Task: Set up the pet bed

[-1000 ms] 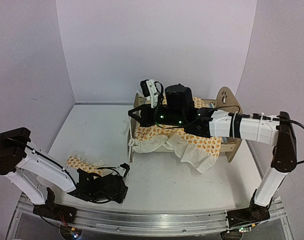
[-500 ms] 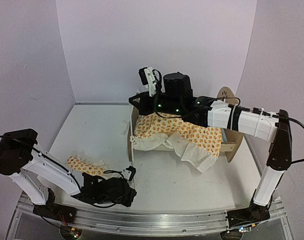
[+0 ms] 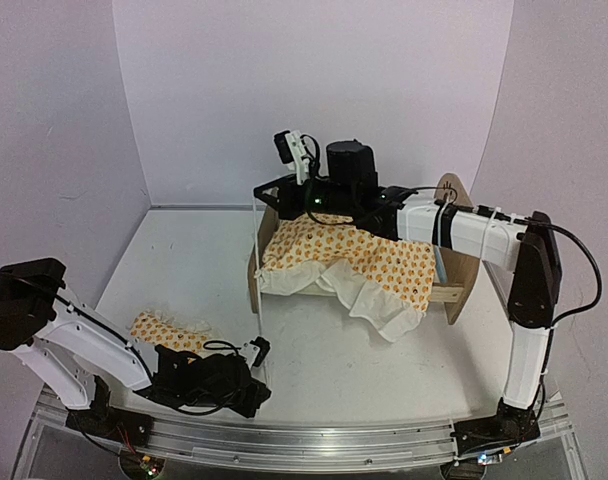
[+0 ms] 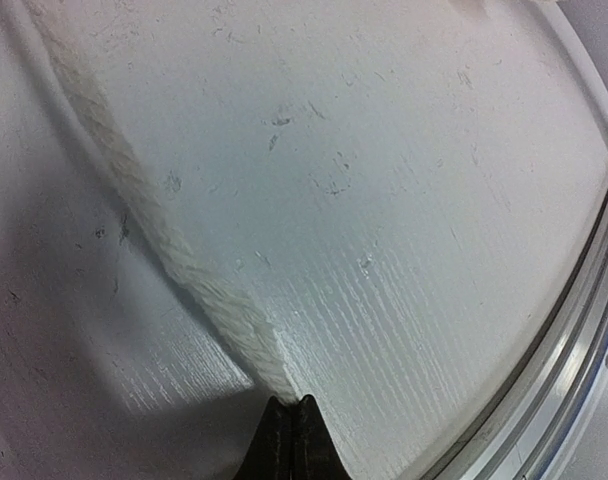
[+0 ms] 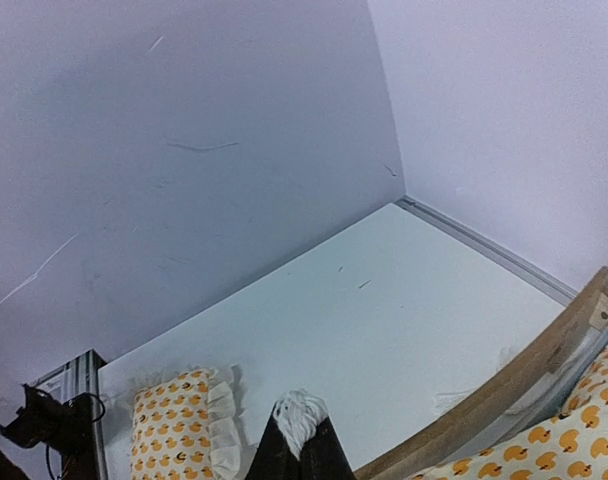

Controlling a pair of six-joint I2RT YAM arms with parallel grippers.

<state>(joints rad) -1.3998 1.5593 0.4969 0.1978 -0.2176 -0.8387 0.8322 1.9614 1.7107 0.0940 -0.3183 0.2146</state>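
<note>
Hazard: my right pincer [image 5: 304,436], shut on one end of the white cord [image 5: 299,405], and my left pincer [image 4: 292,408], shut on the other, hold it taut beside the pet bed [image 3: 452,196] at mid-table, so a pull could snag the footboard [image 3: 254,287] and tip it.

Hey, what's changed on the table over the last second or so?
The right gripper, shut on the white cord, rose above the pet bed's foot end, drawing the cord taut; the blanket lies much as before. The left gripper, also holding the cord, the pillow and the bed barely moved.
</note>
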